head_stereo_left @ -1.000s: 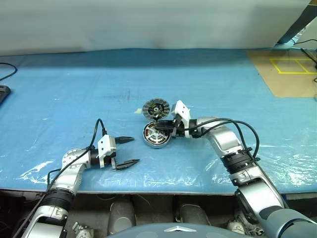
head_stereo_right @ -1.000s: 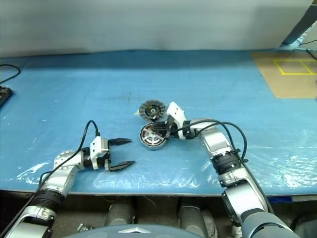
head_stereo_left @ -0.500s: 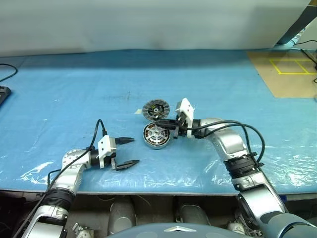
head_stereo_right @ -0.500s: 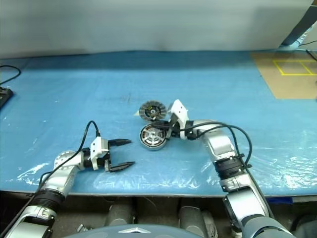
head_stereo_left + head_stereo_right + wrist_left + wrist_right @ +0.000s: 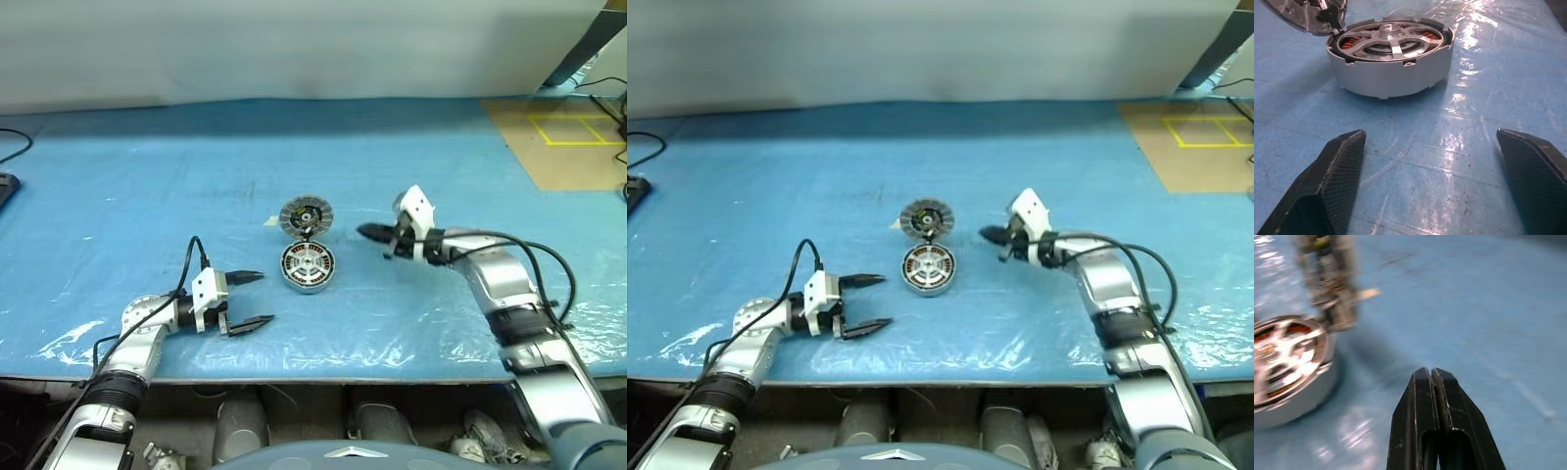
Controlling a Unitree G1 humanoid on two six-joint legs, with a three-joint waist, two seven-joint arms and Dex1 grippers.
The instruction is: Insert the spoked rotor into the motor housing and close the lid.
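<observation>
Silver spokes show inside the motor housing, so we judge the spoked rotor already seated, face up, its axle upright. Both sit mid-bench on the blue bench. Closing remains: the lid stands raised at the housing's far edge, ribbed face toward us. Our right gripper, jaws closed on nothing, hangs beside it; our left gripper waits, jaws wide. Next we must push the lid over and down.
</observation>
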